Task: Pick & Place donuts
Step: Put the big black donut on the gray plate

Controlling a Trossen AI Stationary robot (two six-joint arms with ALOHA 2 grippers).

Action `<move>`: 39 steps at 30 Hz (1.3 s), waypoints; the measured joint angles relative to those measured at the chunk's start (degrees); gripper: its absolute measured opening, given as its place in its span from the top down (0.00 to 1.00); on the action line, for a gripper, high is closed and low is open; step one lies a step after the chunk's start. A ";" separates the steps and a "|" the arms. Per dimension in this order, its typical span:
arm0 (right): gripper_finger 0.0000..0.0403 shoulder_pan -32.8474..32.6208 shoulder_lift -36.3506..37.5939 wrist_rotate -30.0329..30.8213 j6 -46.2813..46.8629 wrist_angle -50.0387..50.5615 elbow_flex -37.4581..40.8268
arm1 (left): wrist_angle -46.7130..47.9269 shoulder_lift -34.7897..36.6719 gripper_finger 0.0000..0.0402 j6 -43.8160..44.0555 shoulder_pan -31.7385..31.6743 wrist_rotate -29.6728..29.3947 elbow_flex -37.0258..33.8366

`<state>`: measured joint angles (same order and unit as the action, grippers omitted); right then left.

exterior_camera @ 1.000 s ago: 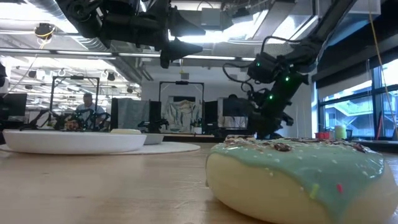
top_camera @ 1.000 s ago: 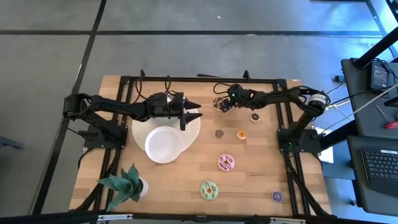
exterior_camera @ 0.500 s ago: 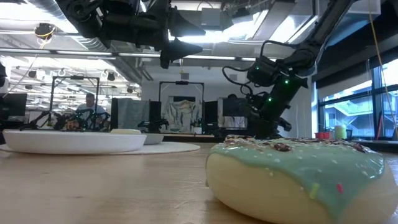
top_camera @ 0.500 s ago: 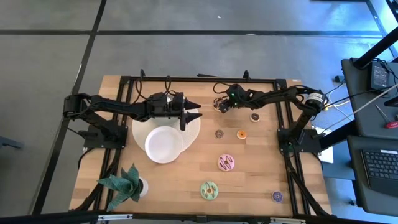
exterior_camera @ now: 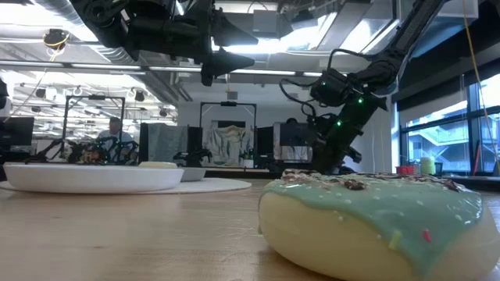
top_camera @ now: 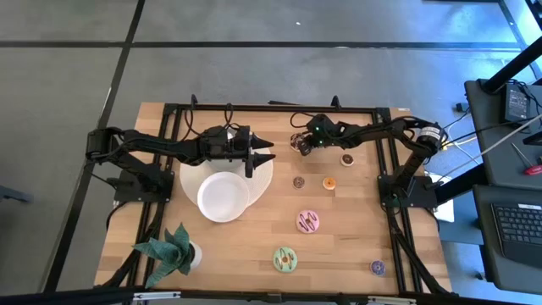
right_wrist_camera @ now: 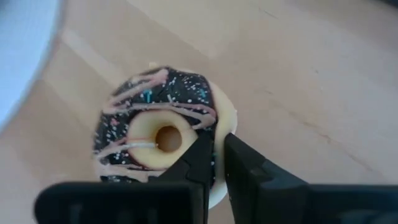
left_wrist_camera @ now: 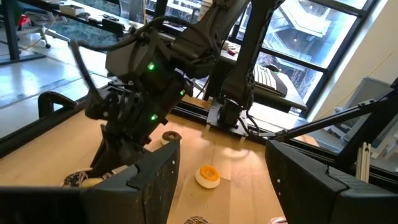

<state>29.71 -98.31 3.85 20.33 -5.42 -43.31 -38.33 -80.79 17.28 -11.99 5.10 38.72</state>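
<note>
Because the right gripper (right_wrist_camera: 219, 163) pinches only the rim of the chocolate donut (right_wrist_camera: 155, 134), its fingers nearly together, the smooth plastic ring may slip. From above, that donut (top_camera: 298, 142) lies at two o'clock of the white plates (top_camera: 222, 196); the left gripper (top_camera: 263, 151) hovers open, empty. Low down, a glossy green donut (exterior_camera: 375, 222) fills the lower right of the view.

One camera hangs overhead, looking straight down on the whole table (top_camera: 254, 246). Another sits at tabletop level, very near a green-iced donut (exterior_camera: 375, 222), which the overhead view shares. Each wrist camera peers forward past its fingers.
</note>
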 joint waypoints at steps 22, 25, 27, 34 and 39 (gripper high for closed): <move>0.94 -16.97 16.77 8.76 -7.33 -1.00 -0.02 | 6.21 -0.02 0.42 -0.57 -0.02 -12.98 0.00; 0.94 -19.27 16.77 12.11 -7.29 -1.49 -0.02 | 7.73 -0.04 0.42 0.85 -0.02 -14.08 0.00; 0.94 -20.42 16.75 12.89 -7.22 -2.27 -0.02 | 9.53 -0.04 0.42 0.98 0.00 -14.17 0.00; 0.94 -23.23 16.75 17.58 -8.61 -7.17 -0.05 | 14.56 -0.20 0.42 -3.77 1.53 -14.03 0.00; 0.95 -23.52 16.75 17.57 -9.00 -9.45 -0.05 | 13.20 -0.20 0.42 -7.40 2.93 -14.00 0.00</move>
<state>6.19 -81.56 21.42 11.33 -14.87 -43.35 -25.13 -80.99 9.88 -9.06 -8.89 38.72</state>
